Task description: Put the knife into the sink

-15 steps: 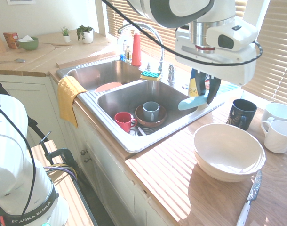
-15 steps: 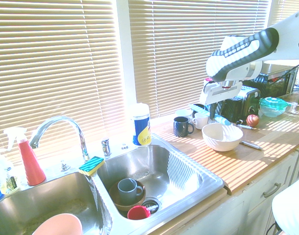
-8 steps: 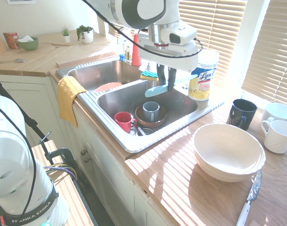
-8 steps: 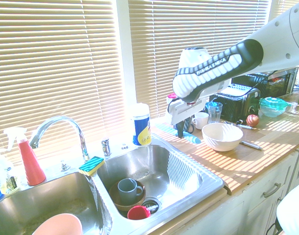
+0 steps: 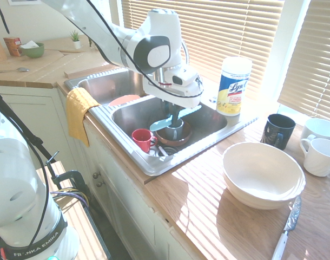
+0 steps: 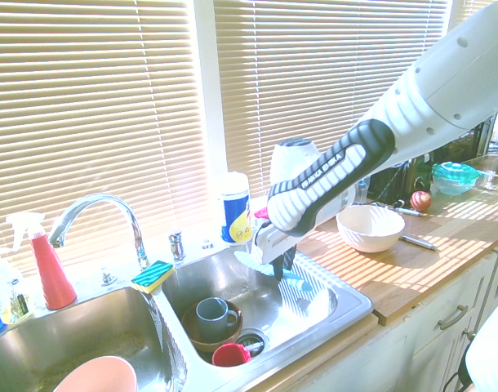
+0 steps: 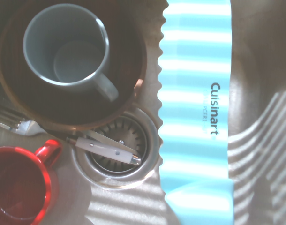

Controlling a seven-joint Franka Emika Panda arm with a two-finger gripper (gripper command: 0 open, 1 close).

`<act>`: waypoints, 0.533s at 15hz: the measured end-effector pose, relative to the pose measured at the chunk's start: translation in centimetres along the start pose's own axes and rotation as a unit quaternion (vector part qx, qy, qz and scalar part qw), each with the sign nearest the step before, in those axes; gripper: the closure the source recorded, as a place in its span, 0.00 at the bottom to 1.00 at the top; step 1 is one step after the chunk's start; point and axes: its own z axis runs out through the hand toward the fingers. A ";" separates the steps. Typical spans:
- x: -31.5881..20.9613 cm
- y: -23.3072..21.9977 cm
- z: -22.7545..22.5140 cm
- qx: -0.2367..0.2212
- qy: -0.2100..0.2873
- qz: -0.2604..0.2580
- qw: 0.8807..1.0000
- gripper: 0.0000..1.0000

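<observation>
The turquoise knife (image 5: 164,124) hangs level over the right basin of the steel sink (image 5: 133,157), above the dishes. My gripper (image 5: 177,116) is shut on it near the middle. In the second exterior view the gripper (image 6: 282,266) is above the sink's (image 6: 347,309) rim, with the knife (image 6: 298,284) sticking out both sides. The wrist view shows the knife's broad serrated blade (image 7: 197,112), printed "Cuisinart", over the basin floor beside the drain (image 7: 116,151).
In the right basin a grey mug (image 5: 174,129) sits in a brown bowl, beside a red mug (image 5: 143,139). A pink bowl (image 5: 124,99) lies in the left basin. On the counter are a wipes canister (image 5: 232,86), a white bowl (image 5: 262,173), a dark mug (image 5: 277,130) and a white-handled knife (image 5: 285,229).
The arm has carried the knife from above the counter by the dark mug across to the right basin and lowered it. The grip stays shut.
</observation>
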 end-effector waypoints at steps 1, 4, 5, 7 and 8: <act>-0.1 -0.2 1.5 0.001 -0.004 0.008 1.000 1.00; -0.9 -0.7 6.6 0.000 -0.022 0.031 0.999 1.00; -1.3 -0.8 8.4 -0.001 -0.029 0.036 0.999 1.00; -2.0 -0.9 11.5 -0.004 -0.039 0.046 0.998 1.00; -2.2 -0.8 12.7 -0.006 -0.043 0.050 0.998 1.00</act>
